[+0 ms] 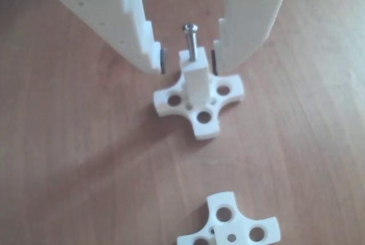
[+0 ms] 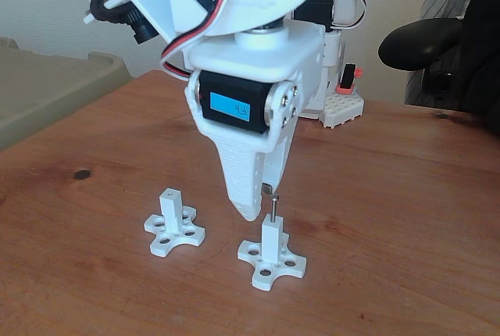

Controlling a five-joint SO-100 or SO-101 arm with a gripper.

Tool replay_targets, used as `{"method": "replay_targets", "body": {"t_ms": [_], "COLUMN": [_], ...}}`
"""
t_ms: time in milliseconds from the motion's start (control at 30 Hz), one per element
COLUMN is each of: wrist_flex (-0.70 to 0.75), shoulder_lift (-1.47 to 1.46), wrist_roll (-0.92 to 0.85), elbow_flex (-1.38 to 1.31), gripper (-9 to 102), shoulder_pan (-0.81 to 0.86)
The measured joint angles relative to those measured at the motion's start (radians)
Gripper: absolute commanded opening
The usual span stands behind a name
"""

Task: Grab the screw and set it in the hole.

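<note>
Reddish-brown wooden table (image 2: 406, 219) carries two white cross-shaped bases, each with one square post. In the fixed view, the first base (image 2: 173, 234) sits at 9 o'clock of the second base (image 2: 271, 262), a short gap between them. One screw (image 1: 191, 41) is counted: silver-grey, upright, its shank set in the hole at the top of the second base's post (image 1: 195, 80), rounded head standing above the post. The hole itself is hidden by the shank. In the other view, three round holes are counted in that base's arms.

One gripper (image 1: 187, 60) is present, white, pointing down over the post. Its two fingers stand spread, one at 9 o'clock and one at 3 o'clock of the screw, neither touching it. One black chair armrest (image 2: 422, 43) lies at 2 o'clock beyond the table.
</note>
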Motion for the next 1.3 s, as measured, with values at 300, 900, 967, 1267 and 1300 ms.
{"method": "replay_targets", "body": {"t_ms": [300,900,967,1267,1300], "wrist_flex": [0.005,-0.067,-0.081,-0.170,-0.190], "shoulder_lift": [0.069,0.488,0.558,0.977,1.058], "wrist_roll": [-0.017,-0.072,-0.078,-0.084,-0.084], "elbow_flex": [0.000,0.362,0.430,0.873,0.957], "gripper": [7,-4,-4,-4,-4], "shoulder_pan": [0.043,0.063,0.066,0.067,0.067]}}
